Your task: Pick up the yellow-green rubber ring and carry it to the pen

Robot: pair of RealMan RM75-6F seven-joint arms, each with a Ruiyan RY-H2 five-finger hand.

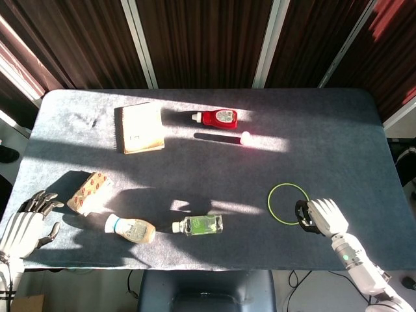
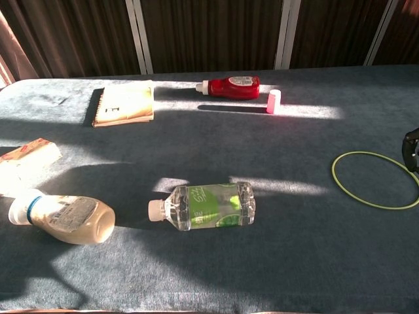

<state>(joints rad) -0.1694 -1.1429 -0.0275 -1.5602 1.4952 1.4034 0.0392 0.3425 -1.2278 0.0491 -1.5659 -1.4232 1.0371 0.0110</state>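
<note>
Your right hand [image 1: 323, 216] sits at the ring's [image 1: 288, 203] right edge, dark fingers [image 1: 303, 215] curled down toward it; whether they grip the ring, you cannot tell. The ring lies flat on the table [image 1: 338, 140], well apart from the pen [image 1: 221, 136] by the red bottle [image 1: 219, 118]. Your left hand [image 1: 25, 225] rests with fingers apart and empty, near the snack pack [image 1: 88, 193].

A yellow-green ring [image 1: 288, 203], red sauce bottle [image 1: 219, 118], tan notebook [image 1: 142, 127] and red-patterned white packet [image 1: 89, 193] on a grey-blue table [image 1: 338, 143].
</note>
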